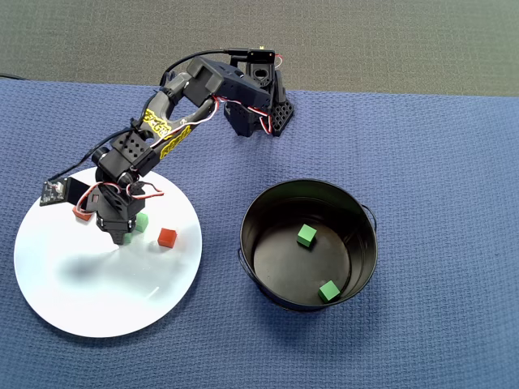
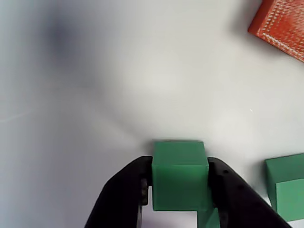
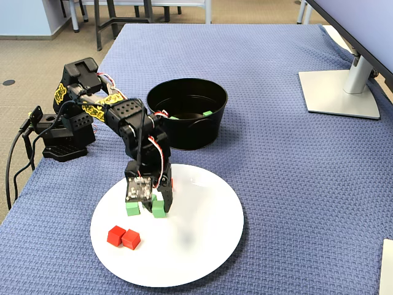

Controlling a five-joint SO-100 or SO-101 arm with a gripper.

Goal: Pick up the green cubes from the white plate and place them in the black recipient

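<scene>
My gripper (image 2: 179, 164) is shut on a green cube (image 2: 179, 183), with one black finger against each side, low over the white plate (image 2: 95, 95). A second green cube (image 2: 287, 190) lies just right of it in the wrist view. In the fixed view the gripper (image 3: 158, 204) points down at the plate (image 3: 202, 246), with green cubes (image 3: 132, 209) at its tip. In the overhead view the gripper (image 1: 120, 237) is above the plate (image 1: 97, 300) and one green cube (image 1: 142, 221) shows beside it. The black bucket (image 1: 365, 243) holds two green cubes (image 1: 306, 235).
Red-orange cubes lie on the plate: one (image 1: 167, 237) right of the gripper in the overhead view, two (image 3: 123, 237) near the plate's front left in the fixed view. A monitor stand (image 3: 341, 92) is at the far right. The arm's base (image 1: 259, 113) stands at the table's back edge.
</scene>
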